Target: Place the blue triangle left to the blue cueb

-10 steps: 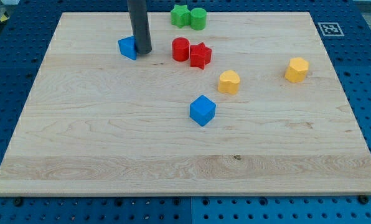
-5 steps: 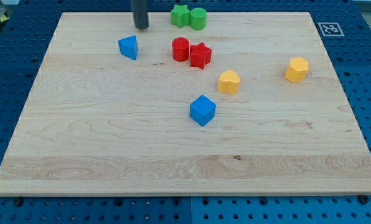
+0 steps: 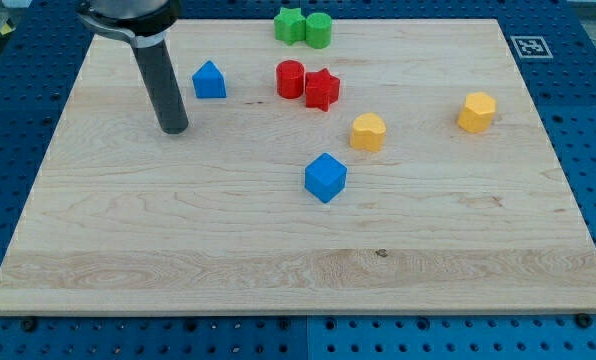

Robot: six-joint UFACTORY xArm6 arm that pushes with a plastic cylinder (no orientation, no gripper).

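The blue triangle (image 3: 209, 80) lies on the wooden board (image 3: 298, 250) toward the view's top left. The blue cube (image 3: 325, 177) sits near the board's middle, well to the lower right of the triangle. My tip (image 3: 173, 129) rests on the board to the lower left of the blue triangle, a short gap away and not touching it. The dark rod rises from it toward the view's top left.
A red cylinder (image 3: 290, 78) and a red star (image 3: 321, 89) sit right of the triangle. A green star (image 3: 289, 24) and a green cylinder (image 3: 319, 30) are at the top edge. Two yellow blocks lie at the right, one nearer the middle (image 3: 368, 131) and one further right (image 3: 476, 111).
My tip has gone from beside the triangle's right, up past the top, then down to its lower left. The blue triangle has turned slightly; the other blocks have not moved.
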